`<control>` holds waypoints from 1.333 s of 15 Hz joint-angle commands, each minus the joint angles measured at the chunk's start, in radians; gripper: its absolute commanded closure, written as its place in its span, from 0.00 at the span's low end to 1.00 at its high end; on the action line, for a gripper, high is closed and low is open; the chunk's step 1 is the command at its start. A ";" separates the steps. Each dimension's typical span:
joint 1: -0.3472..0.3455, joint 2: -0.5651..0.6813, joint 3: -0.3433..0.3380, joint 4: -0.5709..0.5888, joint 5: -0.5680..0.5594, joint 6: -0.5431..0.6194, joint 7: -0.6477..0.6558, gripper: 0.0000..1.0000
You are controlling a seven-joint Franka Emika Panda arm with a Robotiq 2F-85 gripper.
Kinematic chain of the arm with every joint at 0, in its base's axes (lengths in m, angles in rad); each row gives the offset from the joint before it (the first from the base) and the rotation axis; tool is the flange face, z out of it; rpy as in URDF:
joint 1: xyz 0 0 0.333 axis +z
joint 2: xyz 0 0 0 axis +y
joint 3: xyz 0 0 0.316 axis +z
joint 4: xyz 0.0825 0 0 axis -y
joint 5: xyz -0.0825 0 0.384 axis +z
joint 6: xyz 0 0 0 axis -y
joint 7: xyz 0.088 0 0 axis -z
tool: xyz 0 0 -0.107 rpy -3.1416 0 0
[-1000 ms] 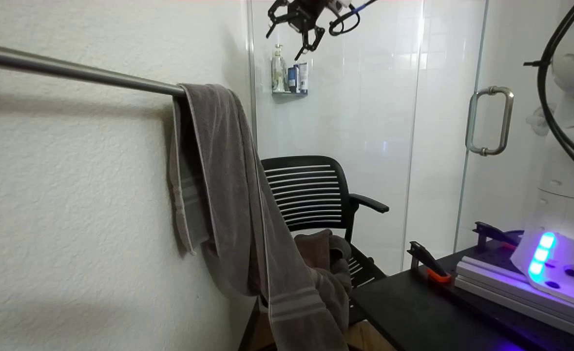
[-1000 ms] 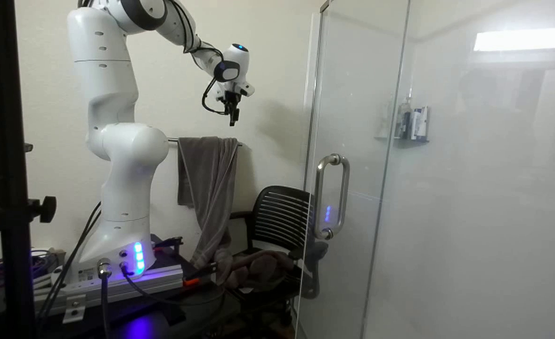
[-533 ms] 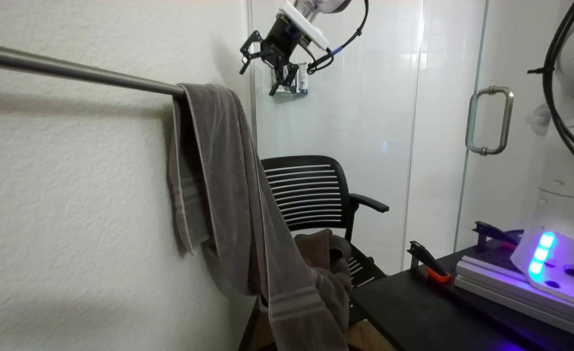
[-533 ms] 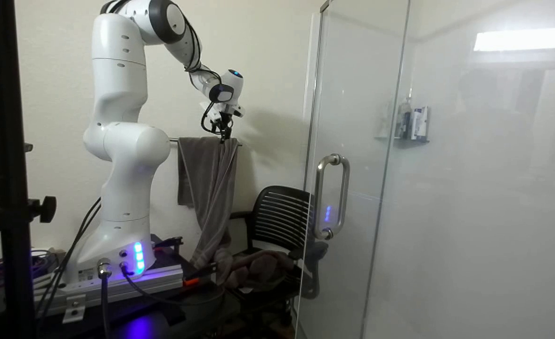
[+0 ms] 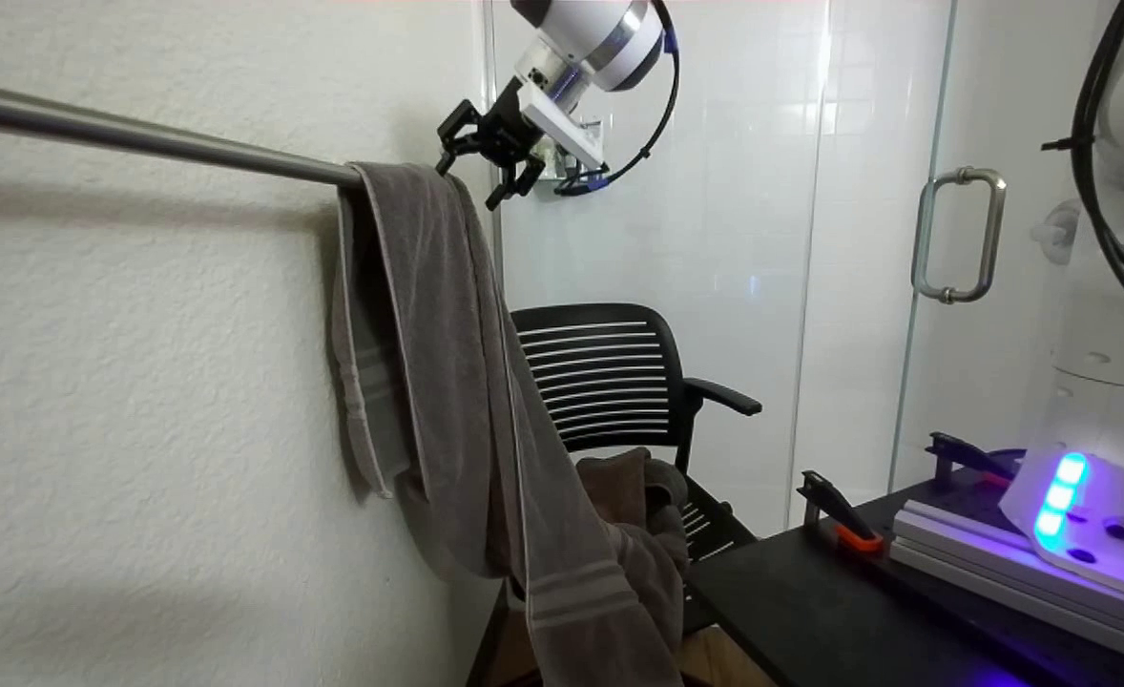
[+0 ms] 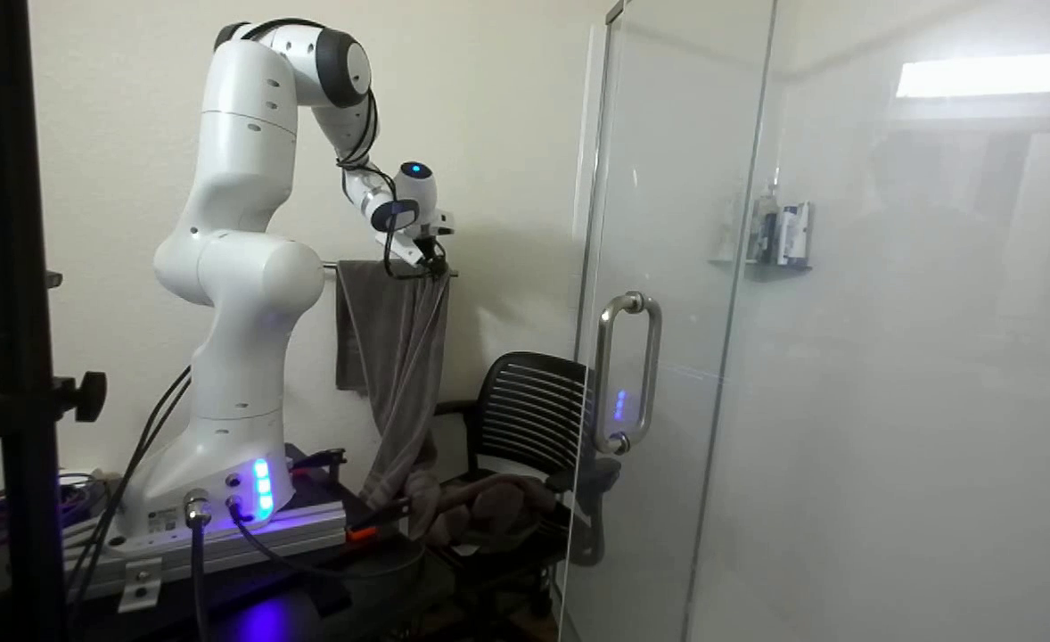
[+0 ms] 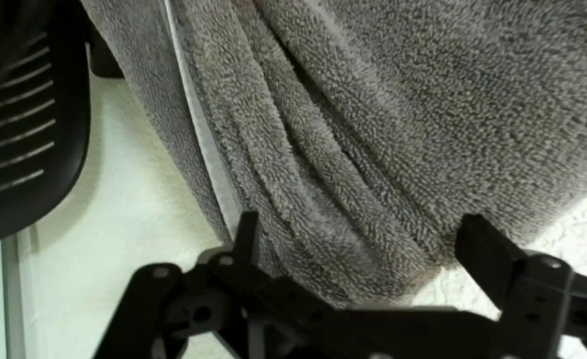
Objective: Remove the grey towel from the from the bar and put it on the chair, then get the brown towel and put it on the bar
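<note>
We have the gripper [image 7: 359, 219] near the grey towel [image 5: 443, 286], jaws spread, likely to pinch its top fold, which drapes over the bar [image 5: 152, 132] by the end nearest the chair [image 5: 600, 377].

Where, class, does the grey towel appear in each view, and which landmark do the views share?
In an exterior view: grey towel, from the towel bar left of centre to the bottom middle.
In an exterior view: grey towel, left of centre, around mid-height.
Wrist view: grey towel, middle to upper right, beyond the tool.
Shared landmark: slatted black office chair.
</note>
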 commanded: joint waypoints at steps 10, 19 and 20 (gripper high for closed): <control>-0.051 0.129 0.115 0.125 0.237 0.236 -0.326 0.63; 0.031 0.118 -0.165 0.058 -0.278 -0.010 0.319 1.00; 0.038 0.126 -0.187 0.078 -0.308 -0.078 0.373 1.00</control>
